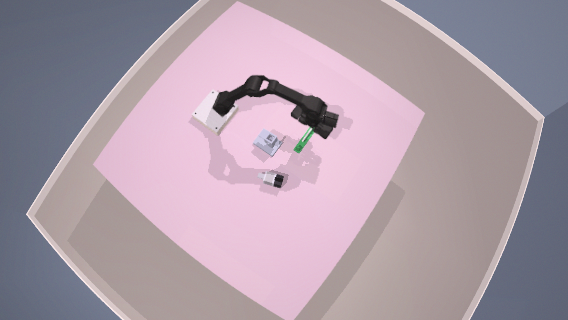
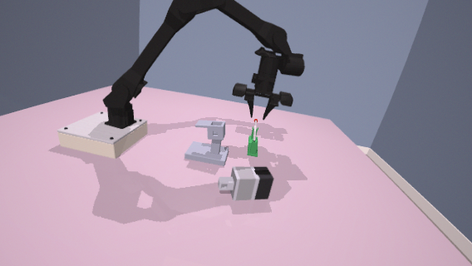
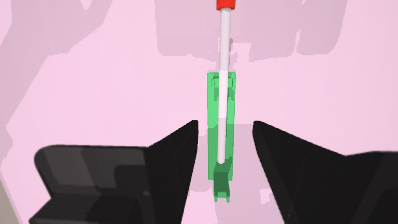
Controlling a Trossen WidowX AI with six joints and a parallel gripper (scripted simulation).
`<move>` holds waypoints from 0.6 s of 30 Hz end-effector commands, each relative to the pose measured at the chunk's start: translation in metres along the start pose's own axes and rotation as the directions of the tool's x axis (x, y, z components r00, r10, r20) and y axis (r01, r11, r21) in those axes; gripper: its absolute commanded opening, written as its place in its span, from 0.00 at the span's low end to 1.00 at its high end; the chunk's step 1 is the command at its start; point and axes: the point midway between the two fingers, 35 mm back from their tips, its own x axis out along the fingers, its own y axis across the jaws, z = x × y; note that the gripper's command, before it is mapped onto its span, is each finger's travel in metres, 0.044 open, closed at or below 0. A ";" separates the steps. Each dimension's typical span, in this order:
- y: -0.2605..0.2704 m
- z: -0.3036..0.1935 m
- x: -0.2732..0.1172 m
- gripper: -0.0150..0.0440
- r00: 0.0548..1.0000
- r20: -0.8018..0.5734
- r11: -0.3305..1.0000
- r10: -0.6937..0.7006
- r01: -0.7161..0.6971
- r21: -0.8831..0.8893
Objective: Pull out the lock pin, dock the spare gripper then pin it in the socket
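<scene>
Two fingers, apart, empty.

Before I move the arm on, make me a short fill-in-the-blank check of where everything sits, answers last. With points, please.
The lock pin (image 2: pixel 255 130) (image 3: pixel 223 95) has a ____ head. It rests in a ____ holder (image 1: pixel 298 148) (image 2: pixel 253 149) (image 3: pixel 213 125). The spare gripper (image 1: pixel 272 179) (image 2: pixel 245 183) lies on its side on the ____ table top (image 1: pixel 200 200) (image 2: pixel 125 245) (image 3: pixel 125 100). The arm's jaws stand ____, with nothing held.

Missing words: red; green; pink; apart

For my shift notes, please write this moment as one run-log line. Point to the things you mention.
gripper (image 1: pixel 317 131) (image 2: pixel 258 118) (image 3: pixel 225 126): open, empty | white red-headed pin (image 2: pixel 255 130) (image 3: pixel 224 95): on green holder (image 1: pixel 299 147) (image 2: pixel 253 148) (image 3: pixel 213 125) | grey metal-look socket (image 1: pixel 270 138) (image 2: pixel 216 132): undocked
</scene>
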 end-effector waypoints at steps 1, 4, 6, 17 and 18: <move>0.000 -0.002 0.011 0.56 1.000 -0.002 1.000 -0.007 0.007 -0.006; 0.000 -0.002 0.014 0.56 1.000 -0.002 1.000 -0.007 0.007 -0.006; 0.000 -0.003 0.017 0.56 1.000 -0.002 1.000 -0.007 0.007 -0.006; -0.001 -0.004 0.035 0.56 1.000 -0.002 1.000 -0.007 0.007 -0.006; -0.001 -0.005 0.036 0.56 1.000 -0.002 1.000 -0.007 0.007 -0.006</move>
